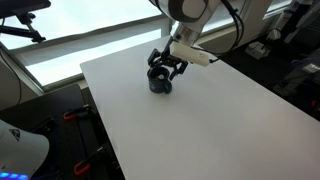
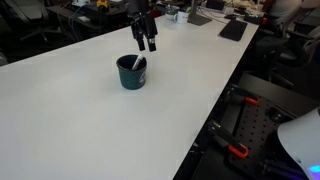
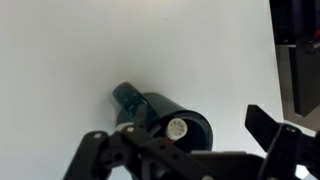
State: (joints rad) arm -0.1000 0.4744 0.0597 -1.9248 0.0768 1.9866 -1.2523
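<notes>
A dark blue mug [image 2: 131, 72] stands upright on the white table [image 2: 90, 110], with a white stick-like object [image 2: 134, 64] leaning inside it. In the wrist view the mug [image 3: 165, 118] shows its handle at the upper left and the white round end [image 3: 177, 128] of the object inside. My gripper [image 2: 148, 42] hangs open just above and behind the mug, holding nothing. In an exterior view the gripper [image 1: 166, 68] sits right over the mug [image 1: 160, 83]. Its black fingers [image 3: 270, 125] spread wide along the bottom of the wrist view.
The white table [image 1: 200, 120] has edges near dark floor and equipment with orange clamps [image 2: 236, 152]. A keyboard [image 2: 233, 30] and desk clutter lie on the table's far end. A window [image 1: 60, 45] runs along the back.
</notes>
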